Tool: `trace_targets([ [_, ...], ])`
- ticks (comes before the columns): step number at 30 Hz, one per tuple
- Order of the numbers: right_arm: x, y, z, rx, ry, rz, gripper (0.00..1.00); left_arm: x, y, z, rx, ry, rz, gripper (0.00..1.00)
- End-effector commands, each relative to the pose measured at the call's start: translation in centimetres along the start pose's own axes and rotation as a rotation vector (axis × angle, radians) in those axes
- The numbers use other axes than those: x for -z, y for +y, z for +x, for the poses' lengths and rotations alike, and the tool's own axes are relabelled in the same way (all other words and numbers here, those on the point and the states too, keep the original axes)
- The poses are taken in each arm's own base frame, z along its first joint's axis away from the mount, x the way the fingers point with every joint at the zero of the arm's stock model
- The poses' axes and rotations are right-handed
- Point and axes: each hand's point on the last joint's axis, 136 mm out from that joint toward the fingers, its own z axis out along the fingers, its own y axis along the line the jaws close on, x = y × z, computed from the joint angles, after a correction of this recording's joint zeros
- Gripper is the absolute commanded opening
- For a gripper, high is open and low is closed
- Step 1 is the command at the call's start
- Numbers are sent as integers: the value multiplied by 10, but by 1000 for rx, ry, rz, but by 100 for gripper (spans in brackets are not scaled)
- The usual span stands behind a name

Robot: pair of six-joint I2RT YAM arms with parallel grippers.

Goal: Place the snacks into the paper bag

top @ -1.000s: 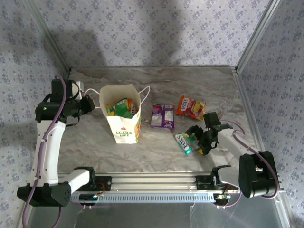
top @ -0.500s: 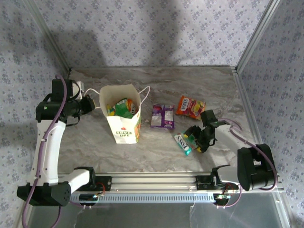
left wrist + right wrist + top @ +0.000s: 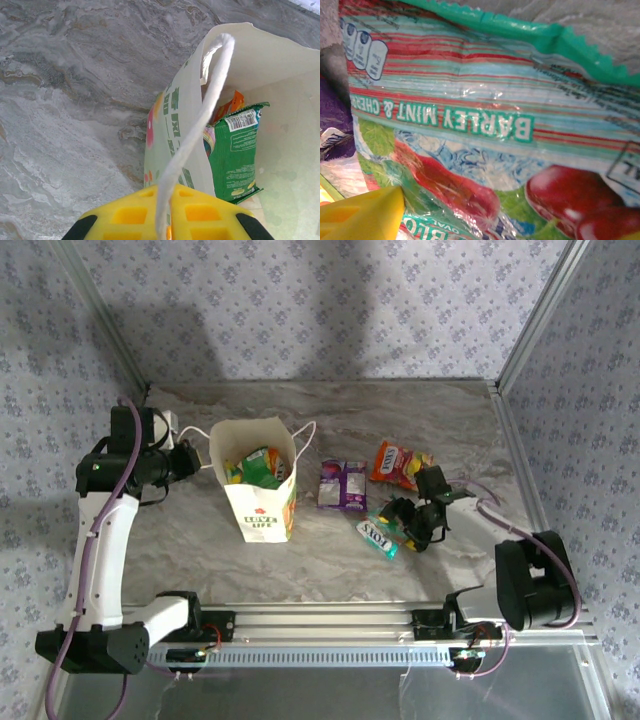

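Note:
The white paper bag stands upright at centre left, and my left gripper is shut on its cord handle. Inside the bag lie a bright green packet and an orange one. On the table lie a purple packet, an orange packet and a teal-green packet. My right gripper is low over the teal-green packet, its yellow fingers spread wide on either side of it. The packet crinkles against the left finger.
Patterned walls and metal posts enclose the marble table on three sides. The purple packet lies just left of the right gripper. A rail runs along the near edge.
My right gripper has moved left and a little away from the near edge, toward the purple packet, and the teal-green packet has shifted left with it. The left arm and the bag have not moved.

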Motion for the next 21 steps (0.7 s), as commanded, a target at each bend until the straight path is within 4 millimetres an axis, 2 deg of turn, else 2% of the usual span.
trace_targets([
  [1, 1, 10, 0, 42, 4, -6, 85, 4, -2, -4, -20, -9, -6, 11],
  [7, 4, 18, -2, 74, -21, -11, 81, 5, -2, -5, -22, -12, -11, 11],
  [12, 2, 18, -2, 86, -15, -2, 68, 5, -1, -4, -25, -9, -14, 11],
  [21, -6, 20, 4, 104, 23, -7, 63, 6, -2, -5, -26, -12, -15, 11],
])
